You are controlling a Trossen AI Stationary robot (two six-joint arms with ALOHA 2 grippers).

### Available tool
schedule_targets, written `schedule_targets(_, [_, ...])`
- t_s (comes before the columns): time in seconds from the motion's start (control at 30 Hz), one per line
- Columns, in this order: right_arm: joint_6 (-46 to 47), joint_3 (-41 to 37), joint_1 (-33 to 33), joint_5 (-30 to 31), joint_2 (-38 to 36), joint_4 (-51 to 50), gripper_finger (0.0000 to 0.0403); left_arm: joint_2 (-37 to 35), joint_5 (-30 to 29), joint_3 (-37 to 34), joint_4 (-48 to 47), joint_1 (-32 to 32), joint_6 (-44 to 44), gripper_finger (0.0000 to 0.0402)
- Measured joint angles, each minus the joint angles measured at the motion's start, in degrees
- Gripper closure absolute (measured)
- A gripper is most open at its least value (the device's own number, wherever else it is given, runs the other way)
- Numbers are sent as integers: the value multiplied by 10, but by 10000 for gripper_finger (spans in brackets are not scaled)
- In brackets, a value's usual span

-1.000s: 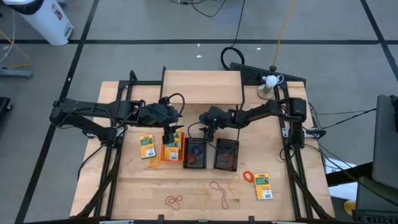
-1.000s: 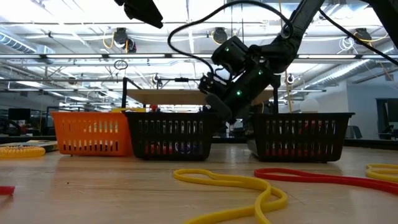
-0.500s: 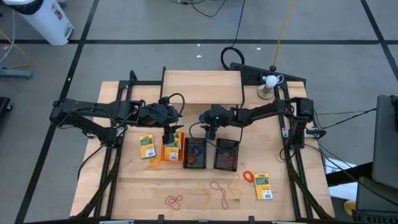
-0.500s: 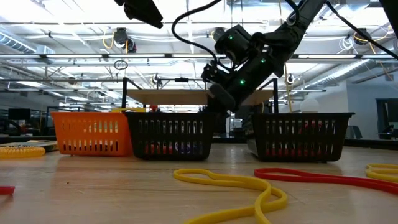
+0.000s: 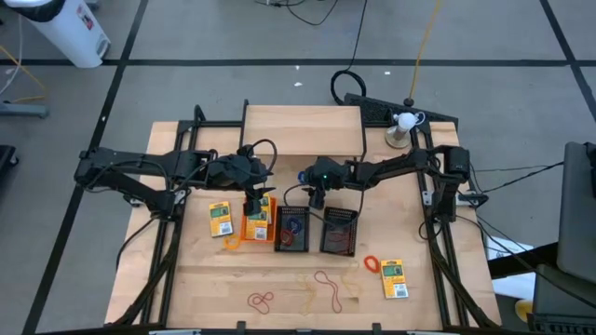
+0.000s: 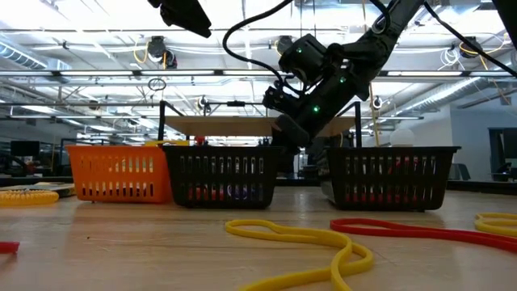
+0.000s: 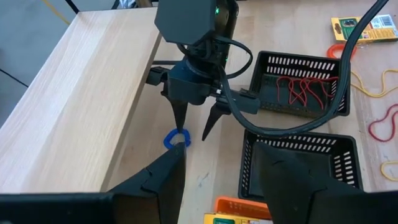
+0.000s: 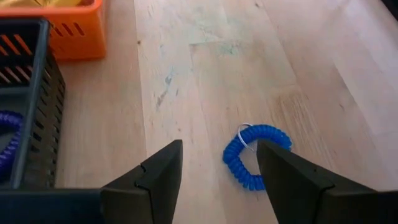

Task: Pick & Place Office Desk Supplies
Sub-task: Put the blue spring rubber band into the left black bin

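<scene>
Midway through sorting: right gripper (image 7: 194,127) poised with fingers spread and empty over a blue coil band (image 8: 255,154) lying on the bare table (image 5: 279,279), between the wooden shelf (image 5: 303,130) and the row of bins. Coil not yet pinched; in the right wrist view, seen just ahead of the gap between the two fingertips.

Left gripper (image 5: 253,197) hovering above the orange bin (image 5: 257,221), fingers likewise parted, nothing visibly held.

Already stowed, by the look of it: a yellow-and-green pack in the orange bin, red and purple bands in the middle black bin (image 5: 292,229), several red bands in the right-hand black bin (image 5: 339,231).

Still loose on the table: one pack (image 5: 220,218) just left of the orange bin with a yellow loop (image 5: 232,244) below it, another pack (image 5: 394,278) near the right edge with an orange loop (image 5: 371,264) beside it, plus red loops (image 5: 260,301) and a tan loop (image 5: 326,287) towards the front edge.

Roughly half done, at a guess; blue coil next in line, likely bound for one of the black bins.
</scene>
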Motion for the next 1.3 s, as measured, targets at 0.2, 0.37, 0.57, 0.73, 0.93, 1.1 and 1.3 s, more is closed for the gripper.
schedule_targets(0.2, [-9, 0, -2, -1, 0, -2, 207, 0, 5, 0, -1, -2, -6, 215])
schedule_targets(0.37, [-12, 0, -1, -1, 0, -4, 207, 0, 14, 0, 0, -7, -6, 215])
schedule_targets(0.57, [-16, 0, 2, -1, 1, -3, 207, 0, 16, 0, 0, -7, -8, 215])
schedule_targets(0.73, [-28, 0, 7, 2, 5, -1, 207, 0, 16, 0, -1, -7, -8, 215])
schedule_targets(0.93, [-36, 0, 5, 2, 5, -2, 207, 0, 15, 0, -1, -7, -13, 215])
schedule_targets(1.1, [-42, 0, 5, -1, 5, -3, 207, 0, 15, 0, -1, -7, -13, 215])
schedule_targets(1.3, [-47, 0, 4, -1, 5, -3, 207, 0, 15, 0, -1, -7, -15, 215])
